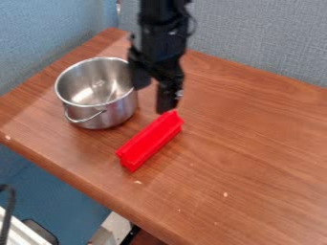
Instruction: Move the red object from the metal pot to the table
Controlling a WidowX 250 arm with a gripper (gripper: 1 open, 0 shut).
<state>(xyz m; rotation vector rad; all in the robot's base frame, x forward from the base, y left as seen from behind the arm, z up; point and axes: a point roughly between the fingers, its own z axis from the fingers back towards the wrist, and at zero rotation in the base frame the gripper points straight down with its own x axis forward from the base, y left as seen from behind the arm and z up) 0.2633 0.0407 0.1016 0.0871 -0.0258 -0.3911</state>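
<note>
The red block (151, 141) lies on the bench (243, 158), just beside the metal pot (98, 92), still where it was before; the gripper (153, 94) hangs above the block's far end with its 2 fingers apart, holding nothing, probably to pick it up

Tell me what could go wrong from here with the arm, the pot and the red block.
The open gripper hangs right by the steel pot, so a sideways swing might knock the pot. One finger appears close to the far end of the red block, and lowering further could nudge the block across the wooden table.
</note>
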